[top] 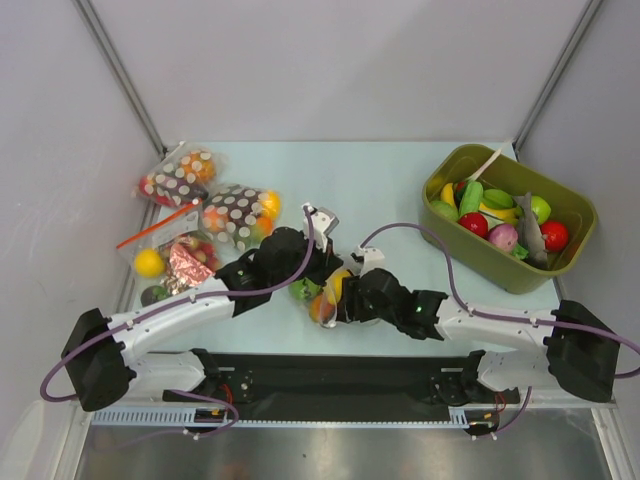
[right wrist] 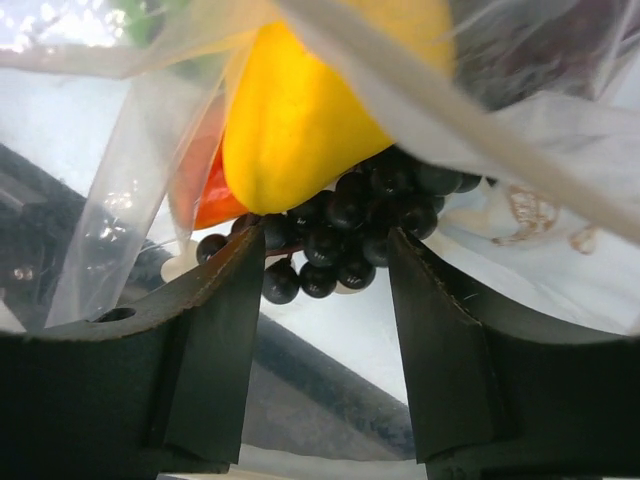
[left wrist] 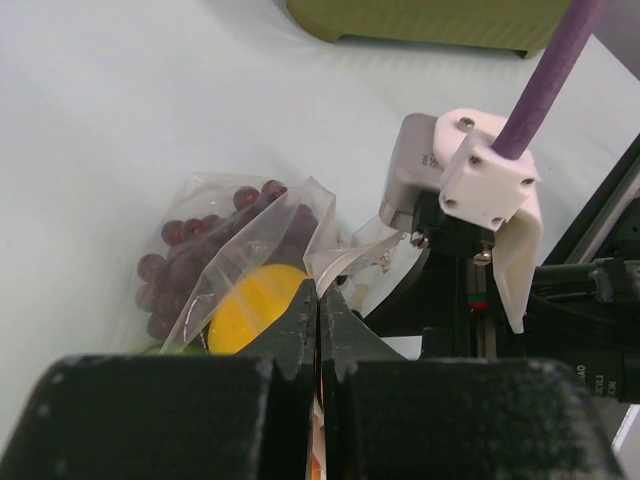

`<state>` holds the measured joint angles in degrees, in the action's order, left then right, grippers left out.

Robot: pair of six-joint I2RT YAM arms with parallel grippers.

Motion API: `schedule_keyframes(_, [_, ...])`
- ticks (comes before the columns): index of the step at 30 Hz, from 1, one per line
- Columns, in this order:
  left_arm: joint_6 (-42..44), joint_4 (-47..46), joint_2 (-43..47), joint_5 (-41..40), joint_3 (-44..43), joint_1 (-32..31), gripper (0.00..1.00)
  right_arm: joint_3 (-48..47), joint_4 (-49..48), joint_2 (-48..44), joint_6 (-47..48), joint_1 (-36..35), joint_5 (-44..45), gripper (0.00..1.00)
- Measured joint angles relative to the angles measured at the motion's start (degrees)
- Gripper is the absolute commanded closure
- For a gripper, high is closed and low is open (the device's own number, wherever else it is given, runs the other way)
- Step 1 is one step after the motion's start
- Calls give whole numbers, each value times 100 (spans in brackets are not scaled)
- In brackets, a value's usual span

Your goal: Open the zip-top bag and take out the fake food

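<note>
The bag (top: 326, 293) lies mid-table between my two grippers. In the top view its long axis runs roughly 1 to 7 o'clock; which end is the mouth I cannot tell. Inside I count four toys: one yellow fruit (right wrist: 300, 110), one grape bunch (right wrist: 345, 225), one orange piece (right wrist: 215, 195) and one green fruit (top: 303, 290). My left gripper (left wrist: 318, 318) is closed, pinching the bag's film, with the bag at its 11 o'clock. My right gripper (right wrist: 325, 255) has its jaws apart, the grape bunch between them at 12 o'clock; whether they squeeze it I cannot tell.
</note>
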<state>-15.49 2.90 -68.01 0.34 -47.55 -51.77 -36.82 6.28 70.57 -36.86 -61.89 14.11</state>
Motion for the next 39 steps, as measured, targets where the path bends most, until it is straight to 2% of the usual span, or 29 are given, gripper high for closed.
schedule_keyframes(11, [2, -125, 17, 20, 0, -61, 100, 39, 28, 396, -365, -133, 448, 40])
schedule_keyframes(15, [2, -114, 20, 44, 0, -63, 100, 98, -111, 544, -372, -138, 496, 30])
schedule_keyframes(20, [2, -90, 20, 92, 0, -81, 100, 94, -616, 1016, -367, -138, 494, 29])
schedule_keyframes(22, [4, -46, 20, 96, 7, -90, 100, 94, -848, 1189, -367, -138, 494, 34])
schedule_keyframes(23, [4, -46, 20, 96, 24, -92, 100, 94, -949, 1252, -367, -138, 496, 40])
schedule_keyframes(24, [2, -46, 20, 94, 39, -92, 99, 94, -1038, 1305, -363, -138, 496, 52])
schedule_keyframes(26, [4, -76, 31, 90, 76, -94, 100, 96, -1161, 1353, -372, -138, 507, 63])
schedule_keyframes(29, [2, -142, 81, 90, 109, -94, 100, 107, -1261, 1331, -304, -138, 590, 73])
schedule_keyframes(30, [2, -157, 96, 85, 118, -94, 99, 114, -1272, 1300, -271, -138, 612, 81])
schedule_keyframes(32, [2, -162, 109, 68, 140, -96, 100, 136, -1272, 1193, -177, -138, 640, 88])
schedule_keyframes(33, [2, -157, 109, 28, 153, -101, 100, 144, -1257, 1097, -120, -138, 651, 97])
schedule_keyframes(34, [4, -151, 107, -24, 168, -101, 100, 146, -1237, 1012, -52, -138, 656, 100])
schedule_keyframes(39, [48, -79, 92, -372, 170, -111, 100, 146, -1106, 374, 157, -138, 632, 100])
